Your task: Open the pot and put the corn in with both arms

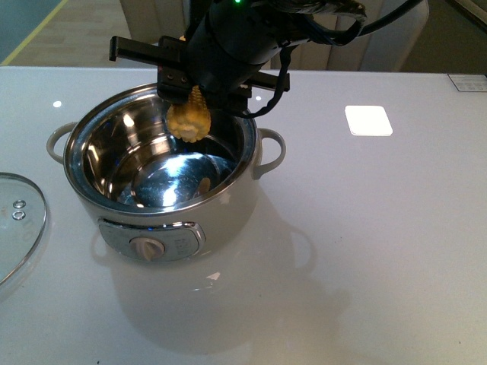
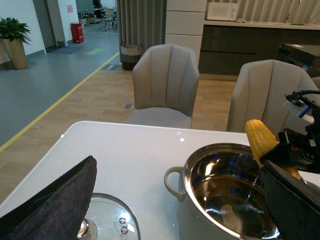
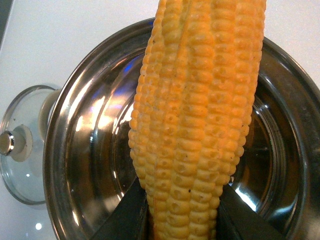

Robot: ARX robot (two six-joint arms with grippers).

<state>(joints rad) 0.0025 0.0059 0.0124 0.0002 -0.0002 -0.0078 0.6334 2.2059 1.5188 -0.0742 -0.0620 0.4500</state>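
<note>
Right arm (image 1: 236, 38) enters from the far side of the table (image 1: 365, 251), low over the far rim of the pot (image 1: 228, 205); right gripper (image 1: 202, 93) is clamped on the corn (image 1: 189, 120), black fingers (image 3: 122, 217) pressing either side of the cob near one end; the rest of the cob sticks out past the fingertips. Corn's long axis runs in line with the gripper; free end points away from the robot, over the open steel bowl; tilted, neither upright nor flat; exact angle can't be told. Free end looks the broader one in the right wrist view. Corn hangs in the air above the bowl; no contact with rim or bottom that I can see. Left gripper (image 2: 177, 167) is spread wide, dark pads (image 2: 60, 200) well apart, nothing between them; it hovers short of the glass lid (image 1: 15, 228); lid lies flat on the table left of the pot, apart from it.
</note>
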